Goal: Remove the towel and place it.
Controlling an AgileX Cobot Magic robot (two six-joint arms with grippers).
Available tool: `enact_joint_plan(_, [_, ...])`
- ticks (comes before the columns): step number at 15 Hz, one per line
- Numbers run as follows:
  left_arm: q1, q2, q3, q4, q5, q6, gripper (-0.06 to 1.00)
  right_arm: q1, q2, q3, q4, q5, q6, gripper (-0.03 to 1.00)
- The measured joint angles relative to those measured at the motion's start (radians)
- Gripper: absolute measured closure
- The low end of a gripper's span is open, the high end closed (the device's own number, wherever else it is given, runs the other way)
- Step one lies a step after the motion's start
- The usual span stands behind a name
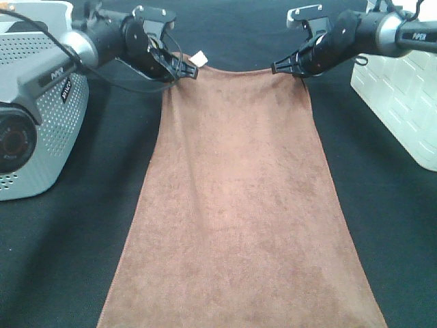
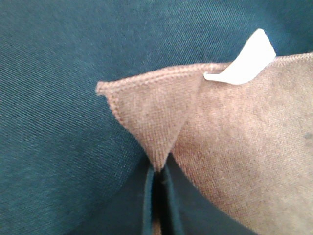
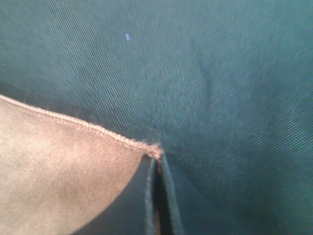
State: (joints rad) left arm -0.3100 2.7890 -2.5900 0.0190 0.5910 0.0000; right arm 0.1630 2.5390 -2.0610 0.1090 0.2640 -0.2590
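Observation:
The brown towel [image 1: 239,205] hangs stretched between my two grippers and runs down past the near edge of the high view. My left gripper [image 1: 186,70] is shut on its far left corner, beside the small white tag [image 1: 199,59]. My right gripper [image 1: 283,68] is shut on the far right corner. In the left wrist view the pinched corner [image 2: 151,122] folds into the closed jaws, with the tag [image 2: 244,61] next to it. In the right wrist view the towel's hem [image 3: 73,161] ends at the closed jaws.
A grey perforated basket [image 1: 48,130] stands at the left. A white quilted basket [image 1: 403,96] stands at the right. A dark cloth [image 1: 382,225] covers the table.

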Motion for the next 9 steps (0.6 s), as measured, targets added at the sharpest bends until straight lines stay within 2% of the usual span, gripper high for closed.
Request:
enact_joint_plan(4, [0.000, 0.037, 0.000, 0.000, -0.046, 0.000, 0.91, 0.000, 0.044, -0.018, 0.019, -0.017, 0.000, 0.95])
enact_joint_plan(6, [0.000, 0.040, 0.000, 0.000, -0.057, 0.000, 0.91, 0.000, 0.046, -0.031, 0.046, -0.009, 0.000, 0.91])
enact_joint_plan(8, [0.000, 0.042, 0.000, 0.000, -0.078, 0.000, 0.89, 0.000, 0.046, -0.033, 0.053, -0.010, 0.000, 0.81])
enact_joint_plan(9, [0.000, 0.042, 0.000, 0.000, -0.089, 0.000, 0.85, 0.000, 0.046, -0.033, 0.053, -0.011, 0.000, 0.71])
